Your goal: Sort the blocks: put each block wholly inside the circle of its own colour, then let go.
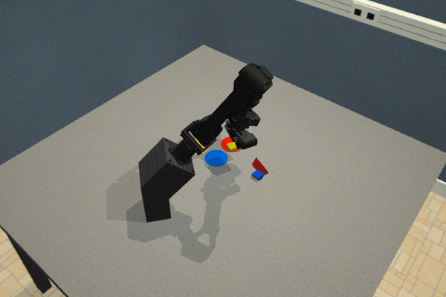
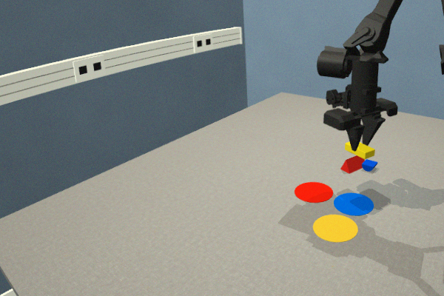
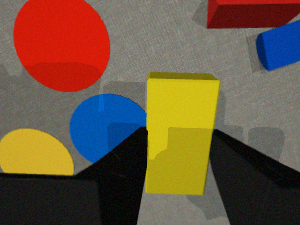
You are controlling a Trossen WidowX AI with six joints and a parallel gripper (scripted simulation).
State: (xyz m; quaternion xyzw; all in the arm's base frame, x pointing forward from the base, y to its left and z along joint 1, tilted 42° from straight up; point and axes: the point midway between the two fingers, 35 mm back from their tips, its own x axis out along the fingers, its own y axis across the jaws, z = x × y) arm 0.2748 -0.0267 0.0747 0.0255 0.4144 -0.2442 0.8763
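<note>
Gripper (image 1: 238, 144) is clamped on the yellow block (image 1: 232, 146). Top view: you see it hanging over the red circle (image 1: 225, 142), with the blue circle (image 1: 215, 158) just beside at about 8 o'clock. The yellow circle (image 1: 201, 145) shows only as a thin arc under the forearm, at roughly 9 o'clock from the block. Red block (image 1: 259, 164) and blue block (image 1: 256, 174) lie together on the table (image 1: 316, 200) at 4 o'clock, touching or nearly so.

Exterior view: fingers point straight down, pinching the yellow block (image 2: 360, 149) across its short side; its long axis runs roughly level, clear of the surface. Red block (image 2: 351, 163) and blue block (image 2: 368, 164) sit below it. All three circles hold nothing: red circle (image 2: 314, 192), blue circle (image 2: 353, 203), yellow circle (image 2: 334, 228) nearest the camera.

Wrist view: yellow block (image 3: 181, 135) stands out between the jaws, long axis toward 12 o'clock. Your target, the yellow circle (image 3: 34, 152), lies at 9 o'clock, with the blue circle (image 3: 102, 125) between and the red circle (image 3: 61, 40) at 11. Judgement: carry it past blue before releasing.
</note>
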